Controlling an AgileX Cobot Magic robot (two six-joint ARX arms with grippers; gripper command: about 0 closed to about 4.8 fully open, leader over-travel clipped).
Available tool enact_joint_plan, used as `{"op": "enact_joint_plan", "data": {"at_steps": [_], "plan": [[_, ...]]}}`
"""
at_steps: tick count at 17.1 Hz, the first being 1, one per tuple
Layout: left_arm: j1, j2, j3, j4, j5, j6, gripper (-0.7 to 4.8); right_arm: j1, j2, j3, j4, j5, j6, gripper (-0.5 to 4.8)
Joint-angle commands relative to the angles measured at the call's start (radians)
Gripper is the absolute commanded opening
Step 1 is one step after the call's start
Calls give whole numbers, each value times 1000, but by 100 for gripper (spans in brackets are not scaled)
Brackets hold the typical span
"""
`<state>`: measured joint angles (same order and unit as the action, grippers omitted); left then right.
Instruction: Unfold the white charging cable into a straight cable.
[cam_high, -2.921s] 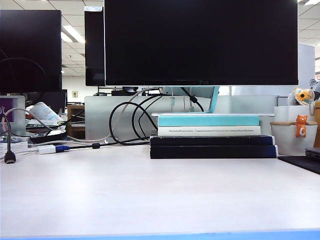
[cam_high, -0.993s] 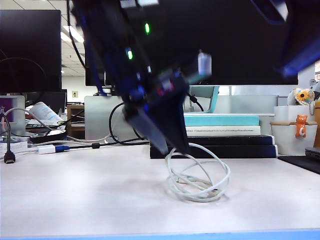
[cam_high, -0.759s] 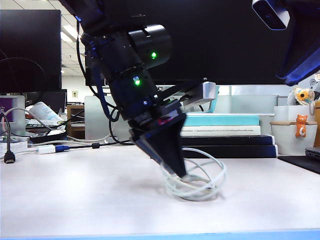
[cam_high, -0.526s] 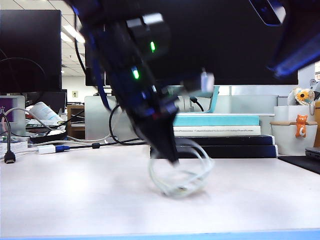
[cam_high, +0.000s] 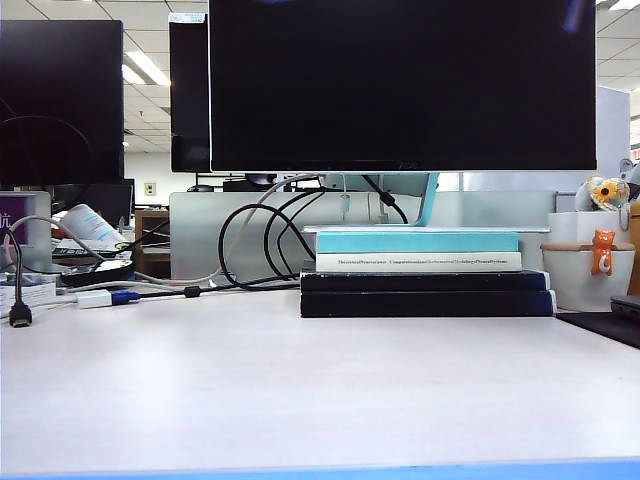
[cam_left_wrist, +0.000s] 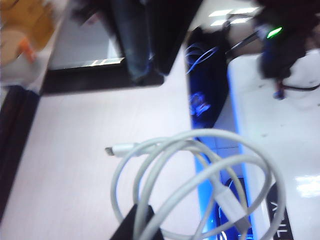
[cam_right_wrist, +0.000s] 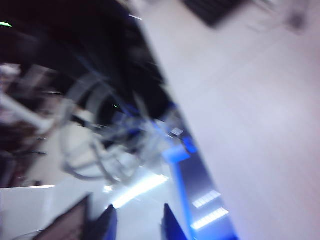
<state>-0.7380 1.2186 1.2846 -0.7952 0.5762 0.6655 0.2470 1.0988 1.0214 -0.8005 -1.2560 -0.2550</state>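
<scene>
The left gripper (cam_left_wrist: 141, 222) holds the coiled white cable in black, matte, wedge-shaped fingertips (cam_left_wrist: 131, 226) at six o'clock of its wrist picture. The right gripper (cam_right_wrist: 137, 222) shows two dark blue-black tapered fingers (cam_right_wrist: 107, 225) at six o'clock, heavily blurred. No arm appears in the exterior picture.

monitor (cam_high: 400, 85) | stacked books (cam_high: 425, 275) beneath | white mug (cam_high: 590, 272) right
</scene>
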Motion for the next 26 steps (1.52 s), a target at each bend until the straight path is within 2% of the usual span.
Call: {"op": "enact_joint_plan", "data": {"at_steps": [1, 4, 6, 7, 8, 13, 16, 17, 18, 21, 22, 23, 24, 25, 26], "plan": [[0, -12, 2, 9, 92, 43, -5, 1, -3, 3, 8, -36, 1, 122], [0, -12, 2, 47, 173, 63, -5, 1, -3, 3, 3, -140, 1, 122], [0, -12, 2, 81, 175, 64, -5, 1, -2, 3, -2, -167, 1, 122], [0, -12, 2, 105, 208, 63, -5, 1, -2, 3, -4, -169, 1, 122], [-1, -10, 2, 154, 260, 61, -5, 1, -2, 3, 4, -223, 0, 121], [-1, -10, 2, 167, 330, 61, -5, 1, 0, 3, 40, -300, 1, 116], [-26, 6, 2, 239, 345, 57, -5, 3, 5, 3, 50, -326, 2, 116], [-76, 52, 2, 244, 327, 58, -5, 3, 5, 3, 50, -326, 1, 116], [-83, 71, 2, 241, 290, 59, -5, 3, 5, 3, 41, -326, 2, 116], [-83, 67, 2, 267, 275, 56, -5, 2, 5, 3, 37, -325, 0, 117], [-80, 66, 2, 237, 275, 58, -5, 2, 5, 3, 55, -316, 0, 117], [-80, 56, 2, 129, 203, 92, -5, 2, 5, 4, 77, -232, 23, 118], [-94, 41, 2, 98, 108, 136, -5, 2, 5, 4, 77, -127, 57, 167], [-110, 30, 2, 97, 54, 151, -5, 2, 5, 4, 79, -78, 84, 183], [-142, 11, 2, 101, -53, 186, -5, 2, 5, 4, 87, -13, 129, 185]]}}
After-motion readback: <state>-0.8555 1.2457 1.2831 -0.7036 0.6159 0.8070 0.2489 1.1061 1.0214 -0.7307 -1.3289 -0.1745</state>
